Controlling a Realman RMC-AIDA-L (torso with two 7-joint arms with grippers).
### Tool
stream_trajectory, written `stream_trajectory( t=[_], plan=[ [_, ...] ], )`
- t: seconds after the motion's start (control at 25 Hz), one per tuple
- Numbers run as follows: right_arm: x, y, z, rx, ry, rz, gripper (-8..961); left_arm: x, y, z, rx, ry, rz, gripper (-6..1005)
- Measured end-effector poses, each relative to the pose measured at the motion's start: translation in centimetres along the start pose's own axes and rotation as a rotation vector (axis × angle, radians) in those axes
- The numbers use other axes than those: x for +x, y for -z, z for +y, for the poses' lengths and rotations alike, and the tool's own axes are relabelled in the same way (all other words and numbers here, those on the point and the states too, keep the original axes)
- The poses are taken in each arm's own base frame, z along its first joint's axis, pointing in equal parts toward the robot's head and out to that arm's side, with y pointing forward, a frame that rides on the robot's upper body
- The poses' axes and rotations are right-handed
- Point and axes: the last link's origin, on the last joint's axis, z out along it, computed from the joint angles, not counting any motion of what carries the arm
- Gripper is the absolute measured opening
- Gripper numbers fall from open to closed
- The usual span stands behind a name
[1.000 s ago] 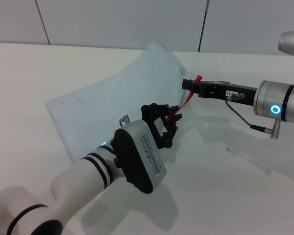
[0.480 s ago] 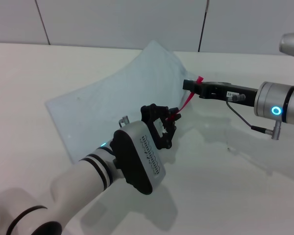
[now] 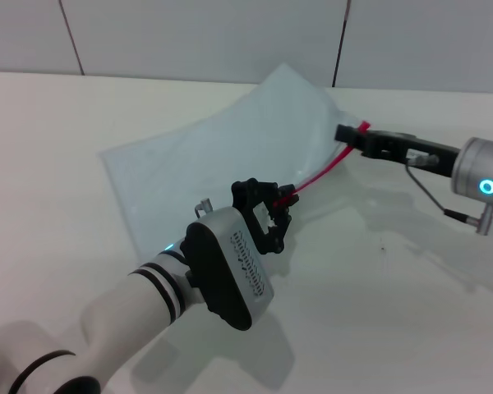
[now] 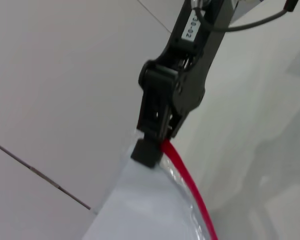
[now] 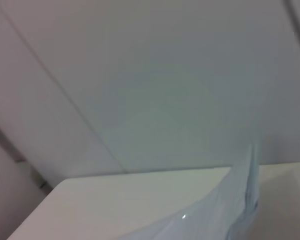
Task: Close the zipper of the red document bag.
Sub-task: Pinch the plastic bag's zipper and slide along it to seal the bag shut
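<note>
The document bag (image 3: 214, 156) is a pale blue-grey translucent pouch lying bowed on the white table (image 3: 57, 123), with its right end lifted. Its zipper (image 3: 320, 174) is a thin red strip stretched taut between both grippers. My left gripper (image 3: 281, 199) is shut on the near end of the zipper at the table's middle. My right gripper (image 3: 351, 134) is shut on the bag's far right corner, at the zipper's other end. In the left wrist view, the right gripper (image 4: 152, 147) clamps that corner, with the zipper (image 4: 192, 192) running away from it. The bag's edge (image 5: 237, 212) shows in the right wrist view.
A pale panelled wall (image 3: 197, 37) rises behind the table's far edge. A thin cable (image 3: 431, 201) hangs from the right arm, above the table. White tabletop extends to the left of the bag and in front of the right arm.
My right gripper has moved to the right with the bag's corner. The zipper went from slack and steep to long and taut, and the whole bag slid right. The left gripper barely moved.
</note>
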Motion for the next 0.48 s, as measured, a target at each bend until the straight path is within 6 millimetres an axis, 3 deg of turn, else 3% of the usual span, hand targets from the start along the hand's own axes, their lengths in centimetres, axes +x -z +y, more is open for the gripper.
stream_trajectory(
  t=[0.48],
  plan=[
    [0.1, 5.0, -4.4, 0.151, -0.093, -0.151, 44, -0.4, 0.3, 0.3, -0.003, 0.005, -0.011, 85]
  ],
)
